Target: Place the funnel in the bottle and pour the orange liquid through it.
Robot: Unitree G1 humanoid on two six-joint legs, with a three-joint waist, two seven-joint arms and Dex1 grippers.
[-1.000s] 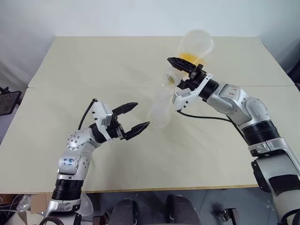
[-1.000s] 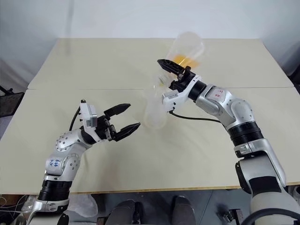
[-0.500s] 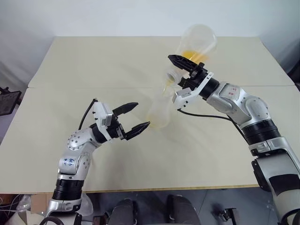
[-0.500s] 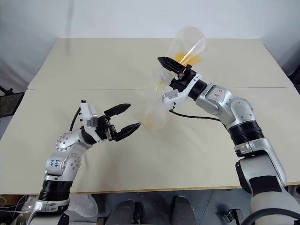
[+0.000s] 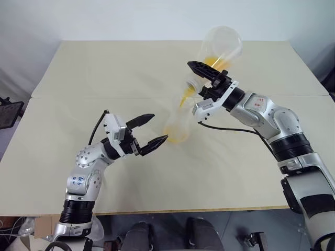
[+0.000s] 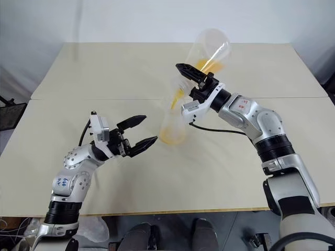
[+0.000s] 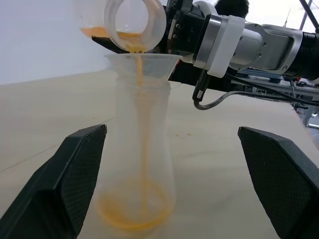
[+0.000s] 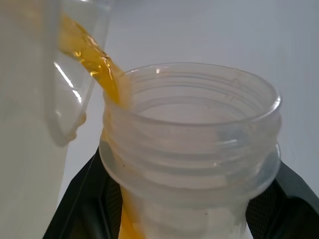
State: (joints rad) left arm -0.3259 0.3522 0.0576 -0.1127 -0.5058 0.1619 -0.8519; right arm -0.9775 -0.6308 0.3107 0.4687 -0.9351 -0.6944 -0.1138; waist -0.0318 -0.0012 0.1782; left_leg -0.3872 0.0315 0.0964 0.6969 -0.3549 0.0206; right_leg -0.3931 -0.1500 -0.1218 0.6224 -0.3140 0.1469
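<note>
The flask (image 5: pixel 219 48) in the right gripper (image 5: pixel 205 78) now tips further than a second ago, belly raised higher, and the orange liquid (image 7: pixel 141 99) runs from its mouth in a thin stream into the funnel (image 7: pixel 143 63) (none was falling a second ago). An orange pool now lies in the base of the bottle (image 5: pixel 178 128), which was pale and empty-looking before.

The left arm is bent low, its left end effector (image 5: pixel 149 130) raised a little and aimed forward and to the right, the two black fingers spread wide with nothing between them. The right arm reaches forward and inward, wrist rolled over, and the right end effector (image 5: pixel 203 73) is clamped tight, held higher than the left.
</note>
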